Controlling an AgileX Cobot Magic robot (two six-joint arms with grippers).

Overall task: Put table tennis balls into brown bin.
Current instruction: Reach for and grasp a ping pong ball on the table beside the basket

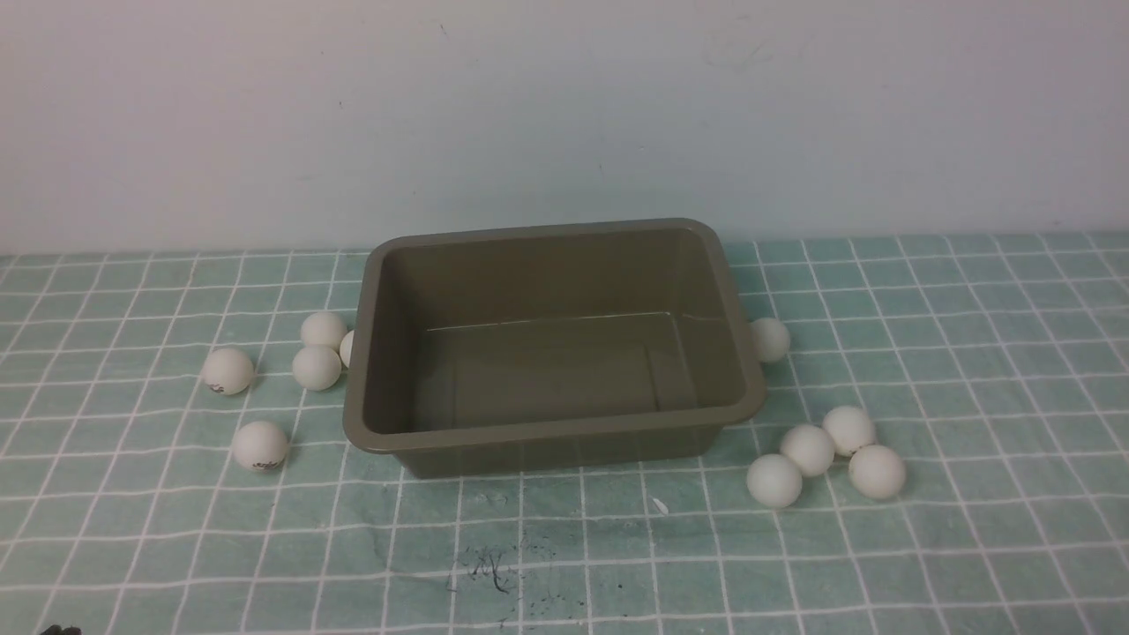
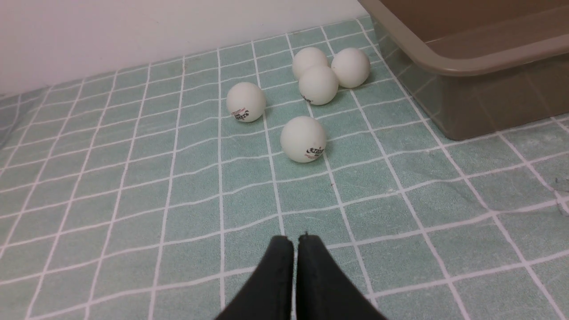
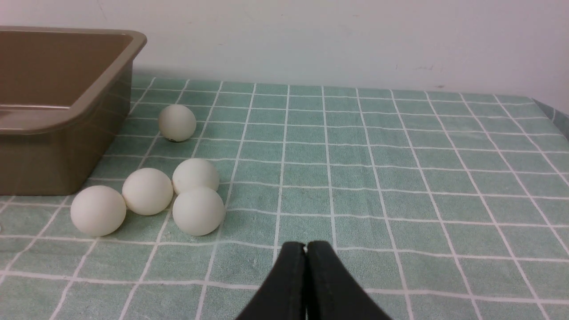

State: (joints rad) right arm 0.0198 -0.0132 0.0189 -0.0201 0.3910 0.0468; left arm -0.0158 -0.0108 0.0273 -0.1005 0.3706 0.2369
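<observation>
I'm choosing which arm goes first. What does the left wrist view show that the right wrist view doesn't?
Only the left wrist view: the left claw, shut, and five table tennis balls beside the brown bin: a cluster of three plus two logo balls. Only the right wrist view: the right claw, shut, a cluster of four near the bin's corner and a lone ball farther back. Both: part of the bin's rim and wall, the green checked cloth, the pale wall.
</observation>
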